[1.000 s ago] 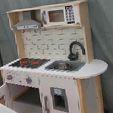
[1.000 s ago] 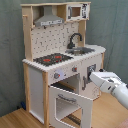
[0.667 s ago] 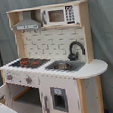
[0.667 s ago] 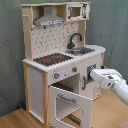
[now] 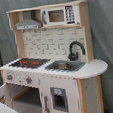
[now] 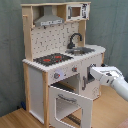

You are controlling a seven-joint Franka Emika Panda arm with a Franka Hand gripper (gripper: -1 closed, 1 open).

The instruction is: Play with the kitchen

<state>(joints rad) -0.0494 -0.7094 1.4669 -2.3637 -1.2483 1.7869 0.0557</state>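
We find the gripper [image 6: 93, 73] at right-centre of the second exterior view, pointing frame-left at the kitchen [image 6: 55, 60] front above the swung-open oven door [image 6: 72, 102] (finger state: we cannot tell).

In the second exterior view, the white robot arm [image 6: 111, 79] has shifted a little toward the second exterior view's top. Its tip now sits just beside the cabinet front, below the sink, above the open oven door [image 6: 70, 104]
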